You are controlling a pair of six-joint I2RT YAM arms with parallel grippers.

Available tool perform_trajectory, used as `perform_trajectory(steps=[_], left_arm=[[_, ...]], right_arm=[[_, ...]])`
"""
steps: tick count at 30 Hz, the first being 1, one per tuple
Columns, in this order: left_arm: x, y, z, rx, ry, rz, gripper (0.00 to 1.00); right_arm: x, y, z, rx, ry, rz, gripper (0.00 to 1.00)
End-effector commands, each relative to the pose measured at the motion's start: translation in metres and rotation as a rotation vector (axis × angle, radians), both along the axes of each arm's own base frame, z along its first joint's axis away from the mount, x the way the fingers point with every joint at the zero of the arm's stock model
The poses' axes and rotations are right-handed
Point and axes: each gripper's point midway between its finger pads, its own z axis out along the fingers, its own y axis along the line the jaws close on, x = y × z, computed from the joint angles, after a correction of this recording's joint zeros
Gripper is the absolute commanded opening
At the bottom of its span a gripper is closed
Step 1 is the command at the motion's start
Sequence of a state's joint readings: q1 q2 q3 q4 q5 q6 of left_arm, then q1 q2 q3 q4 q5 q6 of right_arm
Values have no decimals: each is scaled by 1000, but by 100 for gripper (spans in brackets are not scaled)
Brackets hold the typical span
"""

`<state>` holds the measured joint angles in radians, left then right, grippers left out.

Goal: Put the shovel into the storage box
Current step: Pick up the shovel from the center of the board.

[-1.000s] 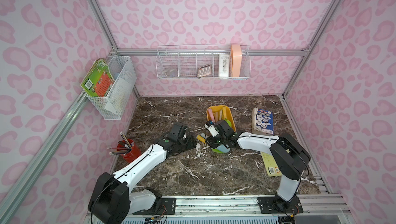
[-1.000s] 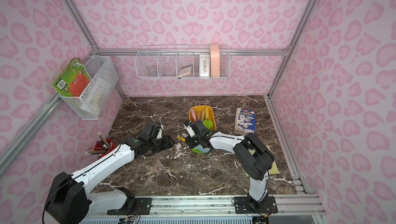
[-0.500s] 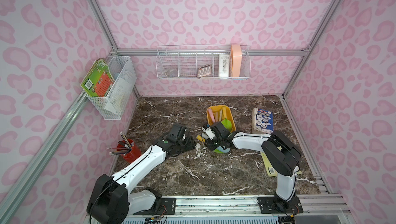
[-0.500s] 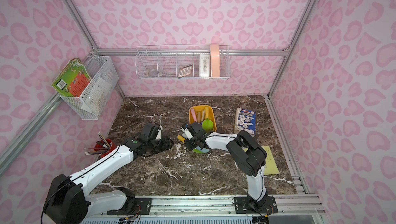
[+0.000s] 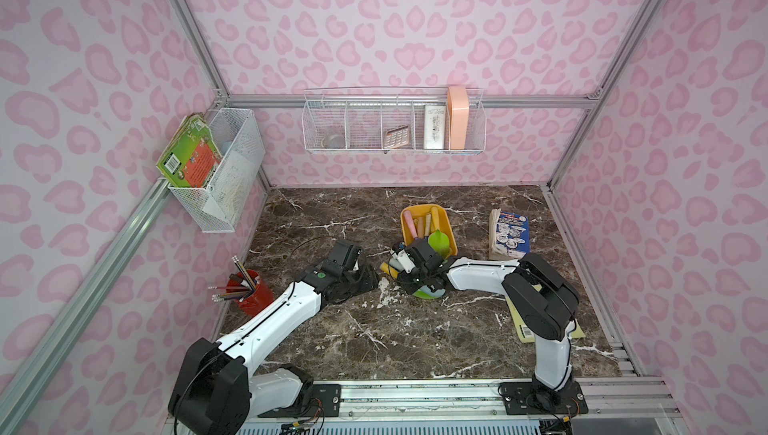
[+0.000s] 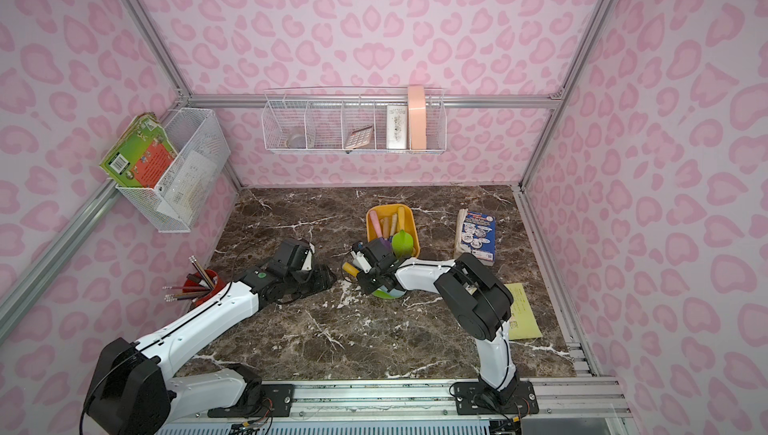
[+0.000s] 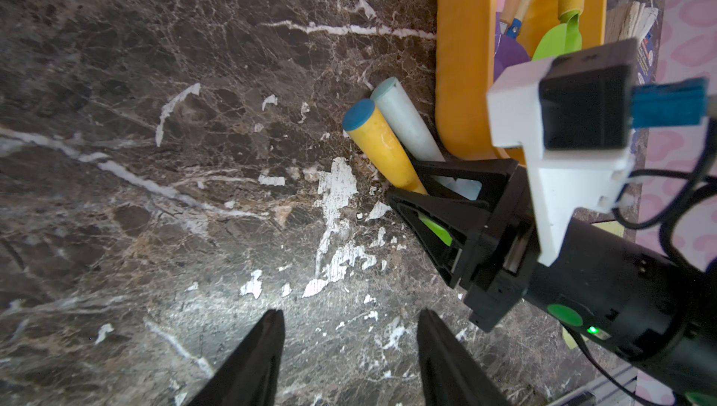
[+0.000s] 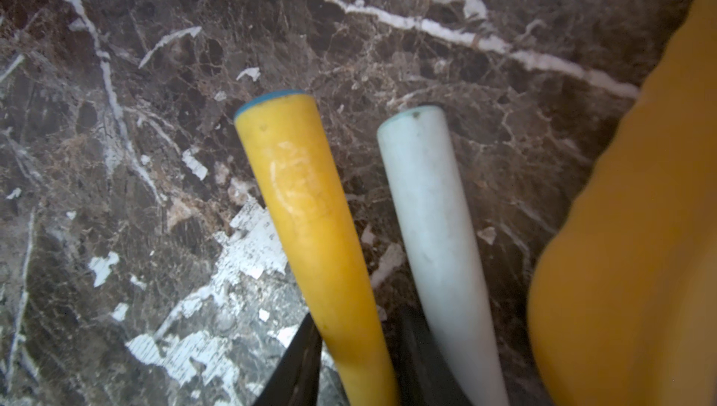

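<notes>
- The shovel (image 8: 310, 210), with its yellow handle and blue end cap, is lying on the counter (image 5: 374, 337) just outside the near end of the storage box (image 5: 446, 221). It is not in the box yet.
- A pale-handled tool (image 8: 430, 210) is lying right alongside it, between the shovel and the box wall.
- The right claw (image 7: 403, 179) is straddling the yellow handle, one finger close against each side. I cannot tell whether it is actually squeezing. The pale handle is sitting outside the fingers.
- The left claw (image 7: 349, 346) is hovering low over bare counter nearby, its fingers well apart and holding nothing.
- The box is already holding several tools: pink, wooden and yellow handles, with green and purple blades.
- To my eye the job is sitting at the grasping stage. Securing the handle, lifting it clear of its pale neighbour, carrying it over the rim and letting go are all remaining.
</notes>
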<state>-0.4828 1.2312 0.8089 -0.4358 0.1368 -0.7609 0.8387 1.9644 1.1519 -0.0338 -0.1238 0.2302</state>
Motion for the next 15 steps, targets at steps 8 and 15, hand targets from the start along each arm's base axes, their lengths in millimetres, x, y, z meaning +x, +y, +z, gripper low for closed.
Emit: perform_trajectory(steps=[8,15], left_arm=[[-2,5,2,15,3,13,60],[-2,6,4,14,-3,16,60]], right_arm=[[-2,5,5,9,-4,18,24],[-4,8,18,39,-7,28,20]])
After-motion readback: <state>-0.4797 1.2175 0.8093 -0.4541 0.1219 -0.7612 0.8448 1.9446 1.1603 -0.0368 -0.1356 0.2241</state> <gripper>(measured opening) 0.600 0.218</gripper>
